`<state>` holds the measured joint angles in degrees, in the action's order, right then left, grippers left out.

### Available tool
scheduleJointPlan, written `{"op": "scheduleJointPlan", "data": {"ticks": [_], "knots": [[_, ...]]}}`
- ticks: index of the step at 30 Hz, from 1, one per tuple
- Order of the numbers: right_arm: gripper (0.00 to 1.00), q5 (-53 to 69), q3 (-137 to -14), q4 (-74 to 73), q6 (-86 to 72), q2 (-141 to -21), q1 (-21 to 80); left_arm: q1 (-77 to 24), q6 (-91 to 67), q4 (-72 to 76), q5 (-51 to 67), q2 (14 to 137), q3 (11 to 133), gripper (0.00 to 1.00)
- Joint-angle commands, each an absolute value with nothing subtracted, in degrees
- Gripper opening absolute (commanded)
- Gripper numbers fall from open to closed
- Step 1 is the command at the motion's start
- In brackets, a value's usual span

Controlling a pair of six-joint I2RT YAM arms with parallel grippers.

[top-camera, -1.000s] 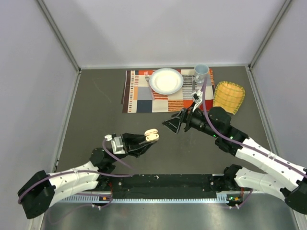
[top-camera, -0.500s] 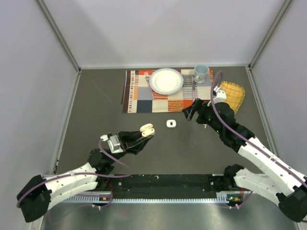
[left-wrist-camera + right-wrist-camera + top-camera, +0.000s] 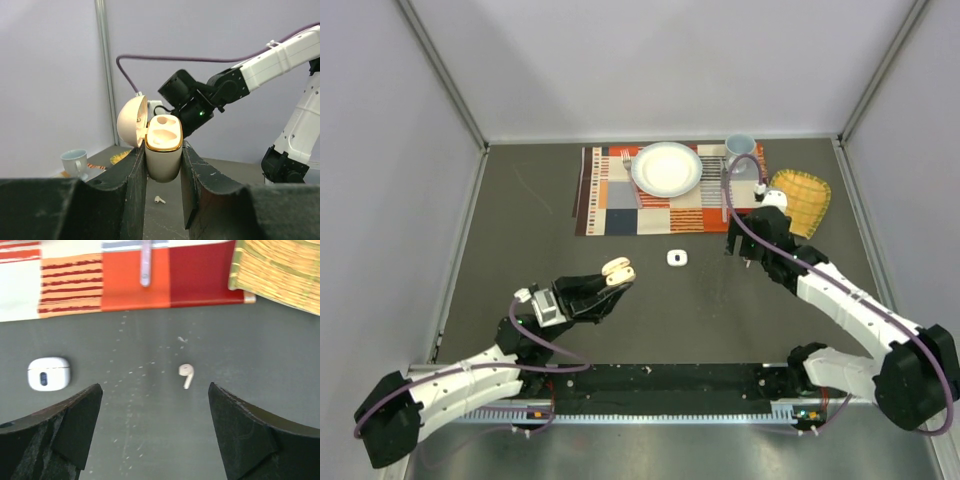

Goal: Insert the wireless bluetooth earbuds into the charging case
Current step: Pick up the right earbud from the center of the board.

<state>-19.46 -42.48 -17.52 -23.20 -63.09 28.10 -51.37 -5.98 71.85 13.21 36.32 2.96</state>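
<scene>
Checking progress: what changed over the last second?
The right gripper, open, pulled back right from the centre, exposing the white case, and now hangs over a loose earbud. The left gripper drew slightly left, still shut on the open beige case. Placemat and plate stayed.

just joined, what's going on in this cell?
The left gripper is shut on an open beige charging case, held up off the table with the lid flipped back. Both sockets look empty. The right gripper is open and hangs over a loose pale earbud lying on the table near the placemat. A small white case sits off to one side. No earbud is in the held case yet.
</scene>
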Motion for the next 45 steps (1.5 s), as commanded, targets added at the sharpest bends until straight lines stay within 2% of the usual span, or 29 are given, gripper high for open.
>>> {"op": "scheduleJointPlan", "data": {"ticks": [1,3,9,13,17,29,45], "knots": [[0.83,-18.3,-42.4,-16.9,-20.2,-65.7,23.1,-51.4,-4.9,74.2,13.8,33.9,-2.0,0.00],[0.82,-16.5,-42.5,-16.9,-19.0,-66.7,21.7,-51.5,-4.6,73.7,13.5,33.0,-2.7,0.00],[0.66,-12.7,-43.9,-16.2,-19.2,-71.2,20.2,-51.5,-2.6,67.6,16.4,30.3,-1.8,0.00],[0.47,-11.4,-45.4,-16.7,-19.9,-76.0,20.1,-51.5,-2.4,67.5,17.8,30.1,-1.6,0.00],[0.45,-12.3,-46.1,-16.9,-21.1,-80.5,20.2,-51.5,-2.0,67.3,18.7,30.0,-1.4,0.00],[0.45,-14.3,-46.5,-14.9,-20.8,-84.4,18.7,-51.5,-2.0,67.5,19.0,30.5,-1.4,0.00],[0.37,-11.9,-48.0,-16.0,-21.7,-87.3,17.1,-51.5,-2.8,67.9,19.1,30.5,-1.6,0.00]]}}
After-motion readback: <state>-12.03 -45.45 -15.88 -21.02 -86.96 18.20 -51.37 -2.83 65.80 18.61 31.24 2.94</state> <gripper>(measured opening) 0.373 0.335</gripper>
